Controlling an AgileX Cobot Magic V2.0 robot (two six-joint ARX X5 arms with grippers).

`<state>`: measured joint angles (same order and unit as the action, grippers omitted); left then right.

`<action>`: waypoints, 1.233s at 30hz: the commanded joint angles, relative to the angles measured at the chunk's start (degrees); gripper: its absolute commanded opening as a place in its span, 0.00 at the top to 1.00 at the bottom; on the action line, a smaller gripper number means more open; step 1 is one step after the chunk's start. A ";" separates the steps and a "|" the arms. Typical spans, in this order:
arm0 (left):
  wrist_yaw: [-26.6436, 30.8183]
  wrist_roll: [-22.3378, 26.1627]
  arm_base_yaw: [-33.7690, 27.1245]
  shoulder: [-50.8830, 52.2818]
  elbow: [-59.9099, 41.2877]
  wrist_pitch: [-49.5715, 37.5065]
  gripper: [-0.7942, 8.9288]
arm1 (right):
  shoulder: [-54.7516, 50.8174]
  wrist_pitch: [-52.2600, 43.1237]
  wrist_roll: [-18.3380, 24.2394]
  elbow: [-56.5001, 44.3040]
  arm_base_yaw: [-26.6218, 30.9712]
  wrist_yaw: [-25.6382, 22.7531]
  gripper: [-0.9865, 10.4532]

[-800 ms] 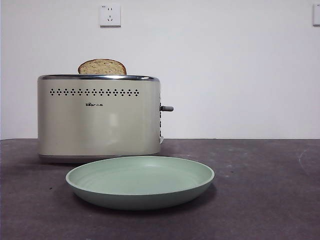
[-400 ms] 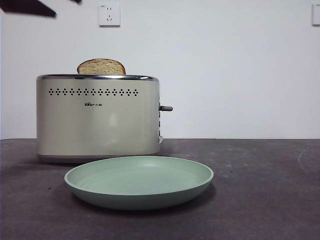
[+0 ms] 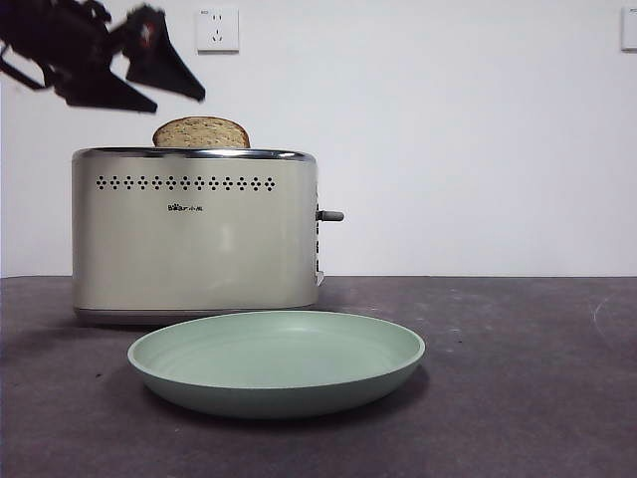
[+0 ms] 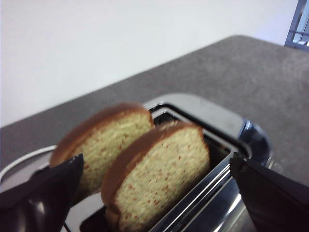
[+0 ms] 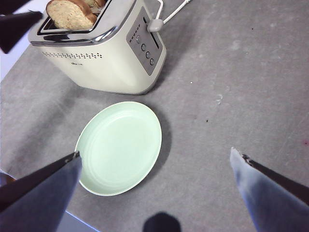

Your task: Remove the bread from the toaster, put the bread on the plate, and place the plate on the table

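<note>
The cream toaster (image 3: pixel 194 234) stands at the left of the table (image 3: pixel 518 378). Two slices of bread (image 4: pixel 164 174) stick up from its slots; the front view shows only one domed top of bread (image 3: pixel 201 132). My left gripper (image 3: pixel 179 102) hangs open just above and left of the bread, and its wrist view shows the jaws standing on either side of the slices without touching them (image 4: pixel 155 159). The mint-green plate (image 3: pixel 277 358) lies empty on the table in front of the toaster. My right gripper (image 5: pixel 153 154) is open, high above the plate (image 5: pixel 119 147) and the toaster (image 5: pixel 101 53).
A white cable (image 5: pixel 176 12) runs from behind the toaster. The grey lever (image 3: pixel 331 215) juts from its right side. A white wall with a socket (image 3: pixel 219 30) closes the back. Bare tabletop lies right of the plate.
My left gripper has come down from the top left corner of the front view to just above the toaster, near the bread. Bread and plate stay put.
</note>
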<state>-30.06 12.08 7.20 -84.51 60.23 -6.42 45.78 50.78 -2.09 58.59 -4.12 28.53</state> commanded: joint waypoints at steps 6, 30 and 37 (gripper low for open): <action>0.68 1.70 1.33 -5.35 0.09 -1.79 0.24 | -0.02 1.90 0.28 0.09 -0.11 0.04 0.44; 1.38 1.18 2.93 -4.57 0.17 -5.57 0.93 | -0.02 3.45 0.98 0.09 -0.11 0.02 0.45; 1.40 1.03 2.93 -0.96 0.48 -6.16 0.93 | -0.02 4.20 1.95 0.09 -0.11 -0.02 0.45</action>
<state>-28.08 13.08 9.93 -86.74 60.34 -11.05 45.78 55.22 -0.78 58.59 -4.12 28.51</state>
